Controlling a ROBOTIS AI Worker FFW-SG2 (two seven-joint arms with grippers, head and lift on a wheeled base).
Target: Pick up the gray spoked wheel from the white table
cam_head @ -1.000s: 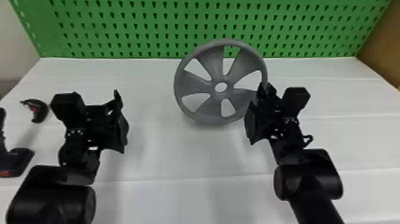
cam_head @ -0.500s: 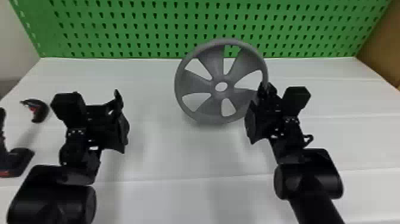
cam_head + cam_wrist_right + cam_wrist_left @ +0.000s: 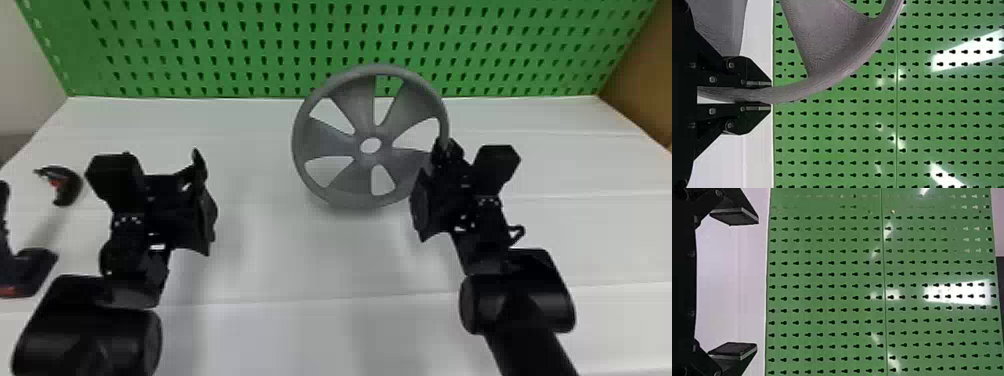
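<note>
Beneath everything else spreads the white desk point(image 3: 300, 270), with the green board point(image 3: 240, 50) upright behind it, peppered with dark slots. My left arm point(image 3: 85, 330) and right arm point(image 3: 525, 300) reach over the desk from the bottom edge of the head view. Between them, toward the far side and nearer my right, is the gray wheel point(image 3: 350, 190), raised on edge with its face turned to me and its top overlapping the board. I can't tell whether its lower rim touches the desk.

My right end effector point(image 3: 444, 145) is clamped on the wheel's rim at its right side; in the right wrist view the rim runs between the two fingers point(image 3: 760, 108). My left end effector point(image 3: 162, 159) has nothing in its grasp, its fingers point(image 3: 734, 217) wide apart, well away from the wheel.

Off to my left lies a dark tool point(image 3: 35, 270) with a red patch, partly cut off by the head view's edge. Beyond it on the desk sits a smaller, curved piece point(image 3: 70, 187), black with some red.
</note>
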